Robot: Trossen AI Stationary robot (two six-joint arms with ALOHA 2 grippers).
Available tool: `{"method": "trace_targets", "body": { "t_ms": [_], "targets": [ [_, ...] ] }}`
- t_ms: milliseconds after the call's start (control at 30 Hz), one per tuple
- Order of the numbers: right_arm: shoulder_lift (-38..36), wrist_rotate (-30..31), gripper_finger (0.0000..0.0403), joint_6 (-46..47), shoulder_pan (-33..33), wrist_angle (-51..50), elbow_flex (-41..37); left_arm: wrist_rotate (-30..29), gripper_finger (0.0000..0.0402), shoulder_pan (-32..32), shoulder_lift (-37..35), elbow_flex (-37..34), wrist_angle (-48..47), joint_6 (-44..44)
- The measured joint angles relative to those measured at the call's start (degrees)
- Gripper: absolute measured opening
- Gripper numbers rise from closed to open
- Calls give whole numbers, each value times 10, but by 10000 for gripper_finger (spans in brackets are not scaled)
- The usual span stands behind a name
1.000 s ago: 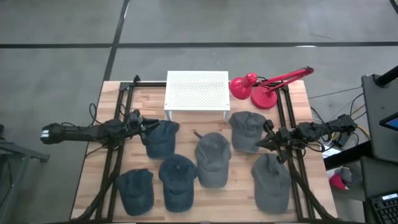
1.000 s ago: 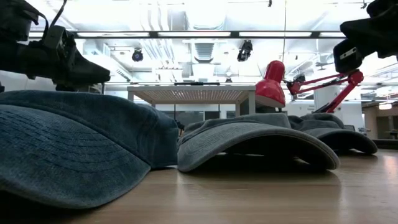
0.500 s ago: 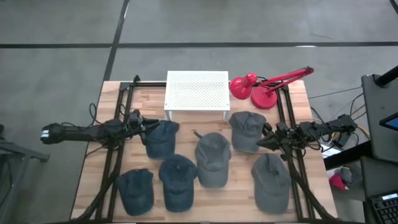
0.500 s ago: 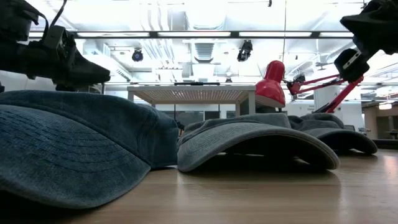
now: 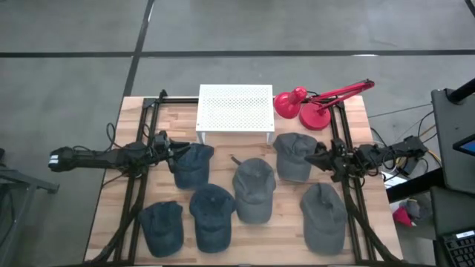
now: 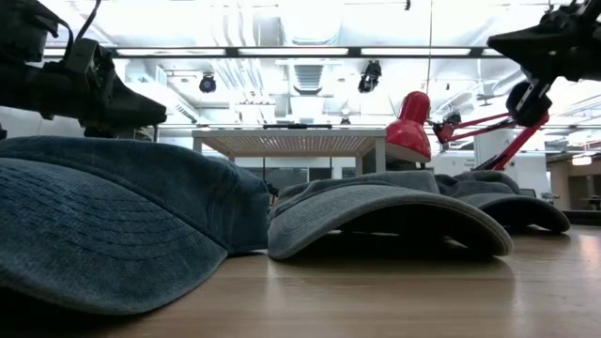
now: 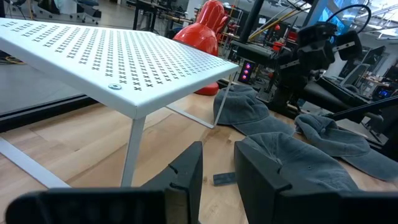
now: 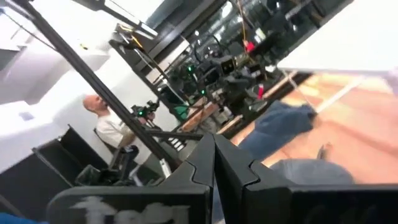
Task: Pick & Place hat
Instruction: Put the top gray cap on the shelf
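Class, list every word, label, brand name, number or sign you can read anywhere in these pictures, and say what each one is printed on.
No text can be read anywhere.
Right hand: pale lettering on its body in the right wrist view, too blurred to read.
Hats: no logo or label shows.
White perforated rack: only punched holes, no writing.
Red desk lamp: no marking visible.

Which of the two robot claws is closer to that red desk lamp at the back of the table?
The right gripper. It hangs just in front of the red desk lamp, over a grey cap. The left gripper is across the table, past the white perforated rack.
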Motion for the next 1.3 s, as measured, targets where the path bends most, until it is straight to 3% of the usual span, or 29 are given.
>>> {"method": "trace_targets", "body": {
  "t_ms": [233, 367, 567, 700, 1067, 1300],
  "targets": [
    [81, 1, 8, 21, 0, -97, 95, 0, 94, 0, 0, 0, 0, 0],
    [162, 11, 8, 46, 0, -259, 199, 0, 94, 0, 0, 0, 0, 0],
    [304, 15, 8, 157, 0, -547, 343, 0, 94, 0, 0, 0, 0, 0],
    [385, 15, 8, 206, 0, -654, 396, 0, 94, 0, 0, 0, 0, 0],
    [506, 17, 12, 307, 0, -702, 441, 0, 94, 0, 0, 0, 0, 0],
    [533, 29, 62, 348, -18, -701, 448, 0, 94, 0, 0, 0, 0, 0]
  ]
}}
